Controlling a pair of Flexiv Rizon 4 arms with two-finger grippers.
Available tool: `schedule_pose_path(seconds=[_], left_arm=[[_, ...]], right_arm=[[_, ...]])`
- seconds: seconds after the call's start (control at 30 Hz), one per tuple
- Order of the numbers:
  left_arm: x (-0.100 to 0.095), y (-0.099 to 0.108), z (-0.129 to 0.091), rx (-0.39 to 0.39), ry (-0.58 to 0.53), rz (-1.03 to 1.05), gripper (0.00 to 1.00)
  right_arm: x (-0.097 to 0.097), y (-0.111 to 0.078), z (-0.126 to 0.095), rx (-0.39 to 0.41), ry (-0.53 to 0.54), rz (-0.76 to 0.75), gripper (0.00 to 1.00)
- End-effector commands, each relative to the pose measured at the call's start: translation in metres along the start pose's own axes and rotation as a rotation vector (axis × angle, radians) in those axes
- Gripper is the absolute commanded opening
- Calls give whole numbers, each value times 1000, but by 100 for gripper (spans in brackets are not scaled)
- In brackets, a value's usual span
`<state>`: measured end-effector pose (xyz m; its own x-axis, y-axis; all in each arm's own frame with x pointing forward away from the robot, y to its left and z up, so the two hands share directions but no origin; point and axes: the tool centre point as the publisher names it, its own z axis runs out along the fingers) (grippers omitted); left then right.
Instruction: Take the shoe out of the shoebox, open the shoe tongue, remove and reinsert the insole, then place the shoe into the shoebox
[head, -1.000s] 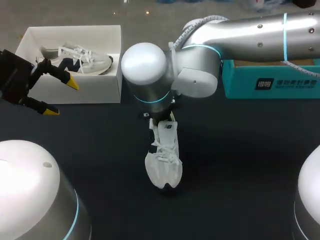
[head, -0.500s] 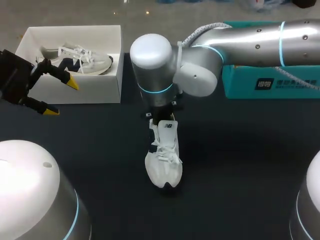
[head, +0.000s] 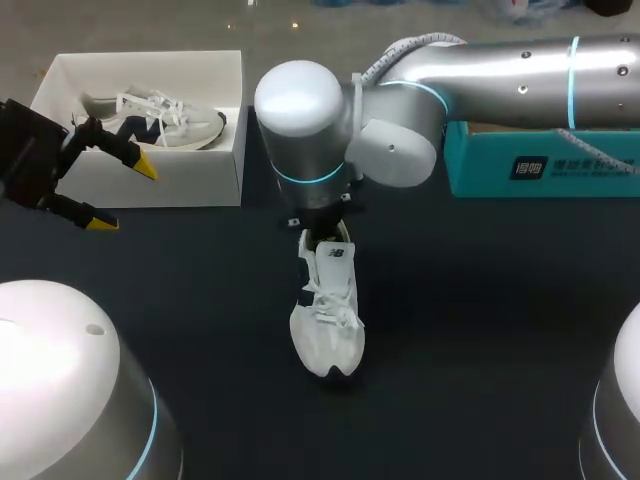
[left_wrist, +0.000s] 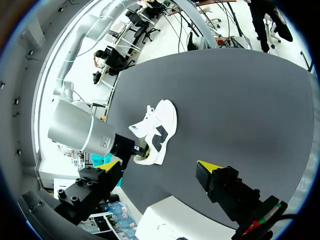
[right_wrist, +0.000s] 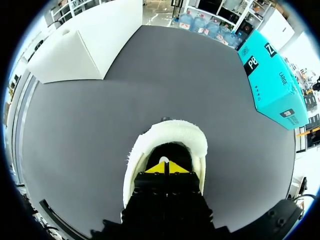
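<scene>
Right wrist view: the right gripper (right_wrist: 164, 168), yellow tips pressed together, is seen inside the heel opening of the white sneaker (right_wrist: 172, 131), which is laid on the dark table (right_wrist: 75, 130). The left gripper (head: 125, 195) is spread apart.

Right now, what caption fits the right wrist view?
Right arm's closed jaws sit inside the opening of the white shoe on the dark table.

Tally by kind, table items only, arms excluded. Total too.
Boxes: 2, the white box and the teal box.
Shoes: 2, the boxed shoe and the table shoe.
Total: 4.
</scene>
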<state>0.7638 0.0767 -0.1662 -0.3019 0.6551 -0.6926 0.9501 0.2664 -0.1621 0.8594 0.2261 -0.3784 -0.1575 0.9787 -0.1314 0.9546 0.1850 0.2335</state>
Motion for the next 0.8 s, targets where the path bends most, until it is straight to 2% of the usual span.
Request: schedule_pose_path(seconds=[0.03,0.4,0.53,0.63,0.8], left_arm=[[0,0,0,-2,4,-1,100],[0,0,0,-2,4,-1,100],[0,0,0,-2,4,-1,100],[0,0,0,-2,4,-1,100],[0,0,0,-2,4,-1,100]], right_arm=[[-3,5,2,38,0,-12,0],[-1,-11,34,136,3,-16,0],[0,-14,36,149,3,-23,0],[-1,-15,27,127,23,-31,0],[-8,-17,-4,58,20,-60,0]])
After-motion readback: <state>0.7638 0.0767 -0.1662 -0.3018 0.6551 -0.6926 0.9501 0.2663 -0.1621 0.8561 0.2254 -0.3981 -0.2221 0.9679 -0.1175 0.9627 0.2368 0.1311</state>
